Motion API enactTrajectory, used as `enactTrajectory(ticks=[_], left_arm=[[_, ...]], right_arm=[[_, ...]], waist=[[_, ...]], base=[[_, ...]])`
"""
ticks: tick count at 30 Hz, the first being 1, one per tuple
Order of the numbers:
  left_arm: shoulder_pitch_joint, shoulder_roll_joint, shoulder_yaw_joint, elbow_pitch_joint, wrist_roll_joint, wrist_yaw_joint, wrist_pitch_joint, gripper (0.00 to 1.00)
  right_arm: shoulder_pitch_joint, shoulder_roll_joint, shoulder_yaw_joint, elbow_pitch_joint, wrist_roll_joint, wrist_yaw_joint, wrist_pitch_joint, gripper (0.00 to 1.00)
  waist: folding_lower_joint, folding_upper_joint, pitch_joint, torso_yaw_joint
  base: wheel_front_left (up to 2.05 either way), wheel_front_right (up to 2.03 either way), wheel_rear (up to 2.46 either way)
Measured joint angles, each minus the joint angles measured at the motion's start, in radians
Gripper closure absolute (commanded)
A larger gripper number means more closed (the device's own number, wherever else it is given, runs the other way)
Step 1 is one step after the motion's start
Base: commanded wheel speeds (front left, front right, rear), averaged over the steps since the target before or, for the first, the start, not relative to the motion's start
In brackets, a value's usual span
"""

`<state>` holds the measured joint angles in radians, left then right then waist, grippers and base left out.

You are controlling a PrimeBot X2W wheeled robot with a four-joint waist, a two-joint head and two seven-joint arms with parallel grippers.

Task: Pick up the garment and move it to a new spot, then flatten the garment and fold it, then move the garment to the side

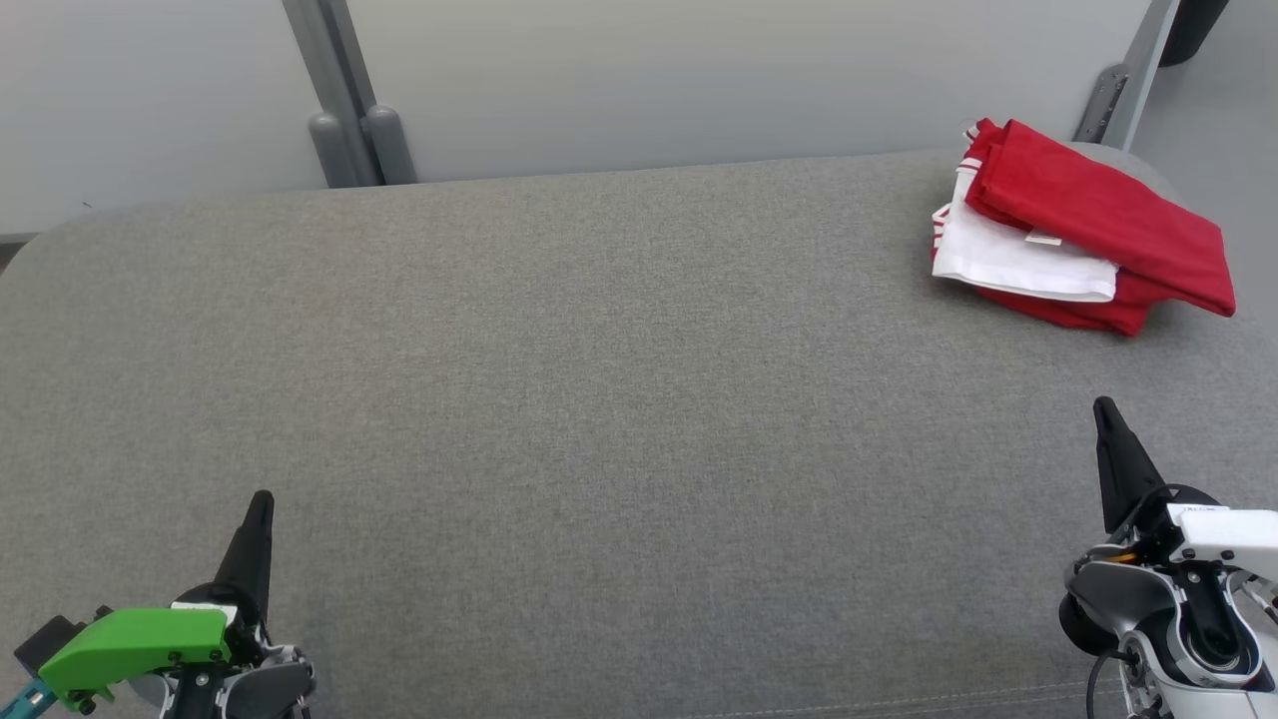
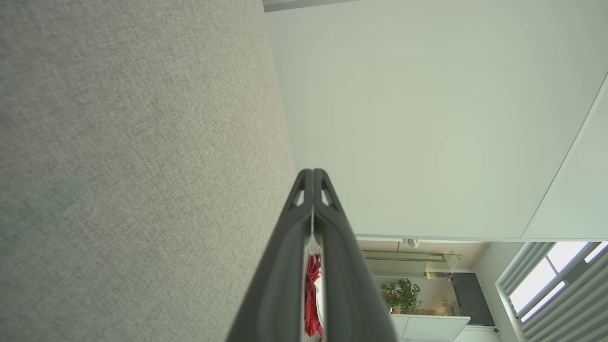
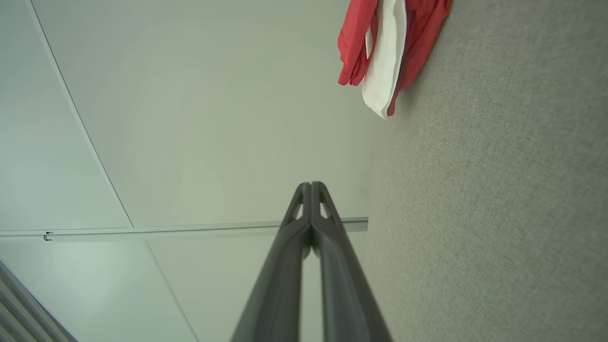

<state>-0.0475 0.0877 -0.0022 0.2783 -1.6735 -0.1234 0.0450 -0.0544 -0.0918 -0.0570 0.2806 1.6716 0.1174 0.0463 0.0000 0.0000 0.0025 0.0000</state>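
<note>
**A:** How are the tools found, beginning from the near edge?

**B:** The left gripper (image 1: pixel 260 504) is seen at the near left of the grey padded surface (image 1: pixel 599 350). Its two dark fingers are pressed together and nothing is held between them. The right gripper (image 1: pixel 1104 411) is seen at the near right, a little farther forward. It is also pressed together and empty.

**A:** And where is the garment placed?

**B:** The garment (image 1: pixel 1098 215) is laid at the far right corner of the surface, folded into a compact red and white stack. It is found ahead of the right gripper, slightly to the left of the line of the fingers and well apart from the tips. From the left gripper it is reached only by crossing the whole surface diagonally.

**A:** How is its long axis turned?

**B:** It is slanted. It runs from the far edge down toward the right edge of the surface.

**A:** Which arm is judged nearer, and is anything in the way?

**B:** The right arm is judged clearly nearer. Only bare fabric is seen between the gripper and the stack. Behind the far edge, two grey posts (image 1: pixel 361 145) and a pale wall (image 1: pixel 699 80) are seen, and a metal bracket (image 1: pixel 1098 100) stands close behind the garment. The folding and setting aside are judged to be done. If another reach is needed, care should be taken, because the stack could be pushed over the rounded corner.
</note>
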Motion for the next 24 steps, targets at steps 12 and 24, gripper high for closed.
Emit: enactTrajectory(ticks=[12, 24], left_arm=[[-0.001, 0.000, 0.001, 0.000, 0.000, 0.000, 0.003, 1.00], [-0.007, -0.001, 0.002, 0.000, 0.000, 0.000, 0.003, 1.00]], right_arm=[[0.000, 0.000, -0.001, 0.000, 0.000, 0.001, 0.000, 1.00], [0.000, 0.002, -0.003, 0.000, 0.000, 0.001, 0.000, 1.00]], waist=[[0.0000, 0.0000, 0.000, 0.000], [0.0000, 0.0000, 0.000, 0.000]], base=[[0.00, 0.00, 0.00], [0.00, 0.00, 0.00]])
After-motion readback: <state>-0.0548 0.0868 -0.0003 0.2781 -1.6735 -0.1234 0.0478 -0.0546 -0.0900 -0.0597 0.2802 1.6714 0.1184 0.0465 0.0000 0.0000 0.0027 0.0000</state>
